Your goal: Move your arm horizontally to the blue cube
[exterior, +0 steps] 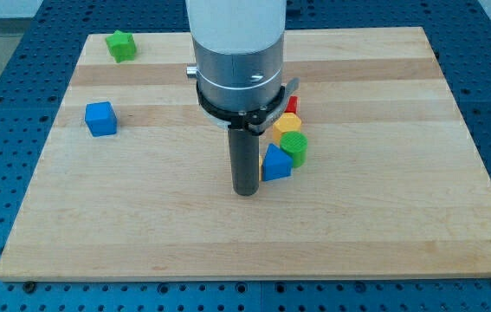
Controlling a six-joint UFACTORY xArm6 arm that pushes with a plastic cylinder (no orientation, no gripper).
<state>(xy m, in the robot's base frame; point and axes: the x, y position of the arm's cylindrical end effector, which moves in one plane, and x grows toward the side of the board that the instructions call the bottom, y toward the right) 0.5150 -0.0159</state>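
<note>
The traverse is judged barely begun: no jaws are fitted, the tip (246,191) is set touching the blue wedge (276,164) mid-worktop (384,225), and the blue cube (100,119) lies well apart toward 10 o'clock.

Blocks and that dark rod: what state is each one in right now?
Blue cube: alone at the view's left, untouched.
Green block: alone at the top left.
Blue triangular block: beside my tip, on its right.
Green cylinder, yellow block, red block: clustered behind it.
</note>
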